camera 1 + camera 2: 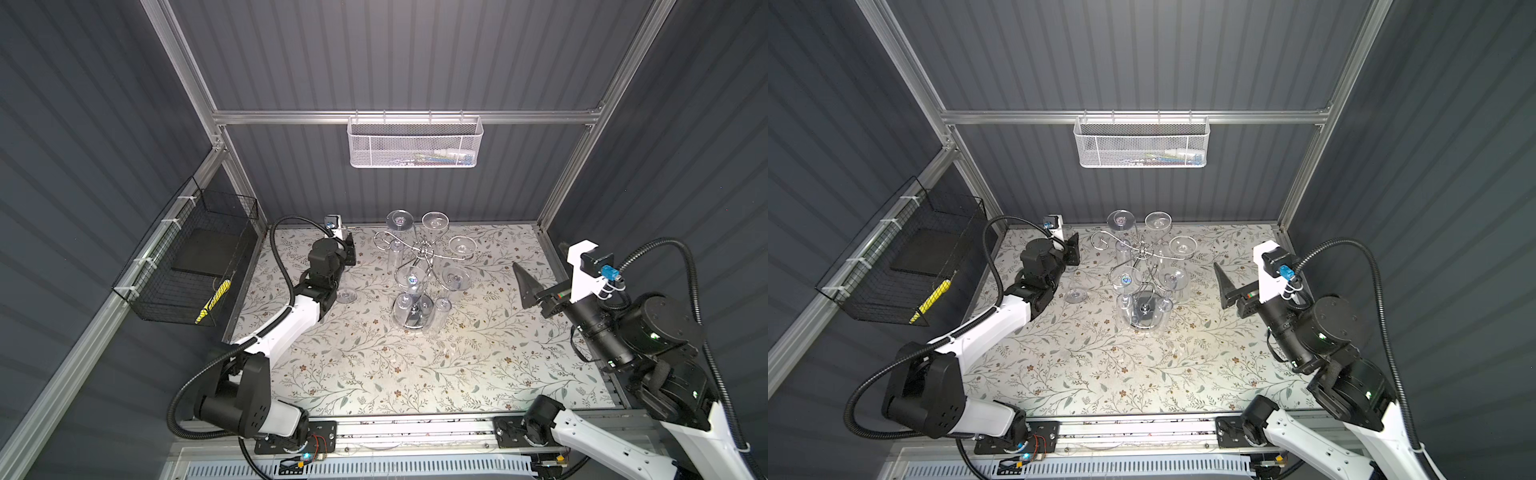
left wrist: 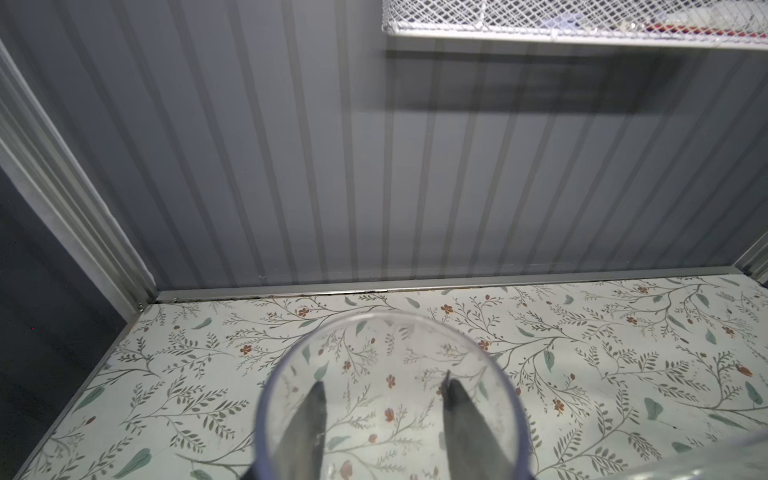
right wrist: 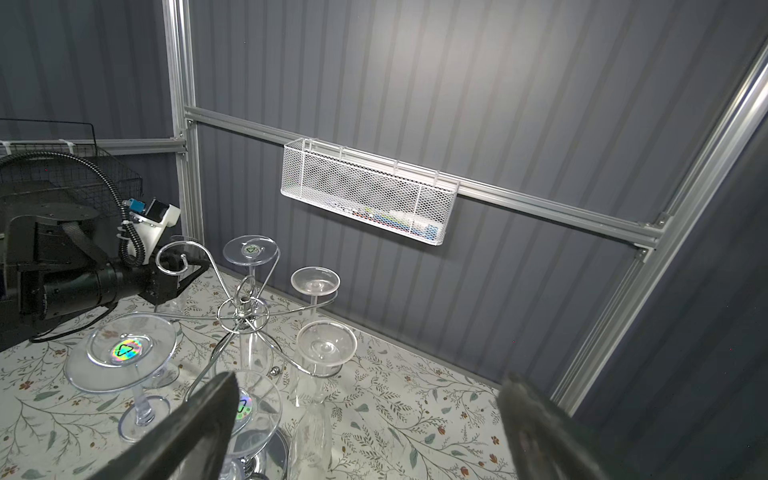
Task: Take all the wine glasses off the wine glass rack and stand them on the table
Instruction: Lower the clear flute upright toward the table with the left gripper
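Observation:
The chrome wine glass rack (image 1: 422, 249) (image 1: 1144, 249) (image 3: 245, 307) stands mid-table, with several clear glasses hanging upside down from its curled arms. One arm (image 1: 382, 239) on its left side is bare. My left gripper (image 1: 350, 249) (image 1: 1073, 249) (image 2: 385, 384) is left of the rack, shut on a wine glass. The glass's clear rim (image 2: 388, 316) rings both fingers in the left wrist view, and its round foot (image 1: 346, 296) (image 1: 1075, 296) shows beside the wrist. My right gripper (image 1: 540, 270) (image 3: 365, 415) is open wide, right of the rack and apart from it.
A floral cover (image 1: 415, 374) lies over the table. A white mesh basket (image 1: 415, 143) hangs on the back rail. A black wire basket (image 1: 187, 257) on the left wall holds a yellow item (image 1: 214, 301). Metal frame posts stand at the back corners.

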Controlling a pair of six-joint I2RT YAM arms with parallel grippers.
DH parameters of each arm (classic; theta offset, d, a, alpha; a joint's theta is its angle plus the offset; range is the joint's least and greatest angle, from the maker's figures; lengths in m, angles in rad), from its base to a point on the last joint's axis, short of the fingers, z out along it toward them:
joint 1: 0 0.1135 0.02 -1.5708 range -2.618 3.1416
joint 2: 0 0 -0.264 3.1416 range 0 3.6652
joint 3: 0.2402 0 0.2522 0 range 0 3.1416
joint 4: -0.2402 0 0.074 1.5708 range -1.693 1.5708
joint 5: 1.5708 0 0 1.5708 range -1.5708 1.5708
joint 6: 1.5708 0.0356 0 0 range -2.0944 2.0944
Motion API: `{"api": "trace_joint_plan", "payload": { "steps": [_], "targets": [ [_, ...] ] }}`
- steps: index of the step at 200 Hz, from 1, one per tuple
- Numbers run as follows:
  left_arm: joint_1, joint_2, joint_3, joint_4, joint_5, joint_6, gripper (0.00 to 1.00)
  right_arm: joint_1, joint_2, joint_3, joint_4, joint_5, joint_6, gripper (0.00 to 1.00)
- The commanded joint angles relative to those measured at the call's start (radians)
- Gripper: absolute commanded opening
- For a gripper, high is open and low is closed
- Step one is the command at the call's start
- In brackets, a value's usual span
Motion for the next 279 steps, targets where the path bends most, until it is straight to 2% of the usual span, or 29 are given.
{"api": "trace_joint_plan", "payload": {
  "steps": [1, 23, 74, 121, 192, 279],
  "targets": [
    [0.008, 0.043, 0.019, 0.194, 0.023, 0.018, 0.44, 0.003, -0.024, -0.019, 0.054, 0.039, -0.011, 0.99],
    [0.008, 0.103, -0.011, 0.348, 0.013, 0.019, 0.43, 0.002, -0.036, -0.034, 0.067, 0.053, -0.012, 0.99],
    [0.009, 0.243, 0.013, 0.537, -0.002, 0.055, 0.43, 0.002, -0.022, -0.025, 0.059, 0.079, -0.023, 0.99],
    [0.009, 0.359, -0.001, 0.772, -0.065, 0.082, 0.41, 0.001, -0.021, -0.026, 0.060, 0.079, -0.006, 0.99],
    [0.009, 0.425, 0.005, 0.792, -0.104, 0.080, 0.41, 0.001, -0.008, -0.025, 0.071, 0.070, 0.017, 0.99],
    [0.008, 0.452, -0.023, 0.798, -0.073, 0.065, 0.42, 0.000, -0.004, -0.019, 0.069, 0.063, 0.022, 0.99]
  ]
}}
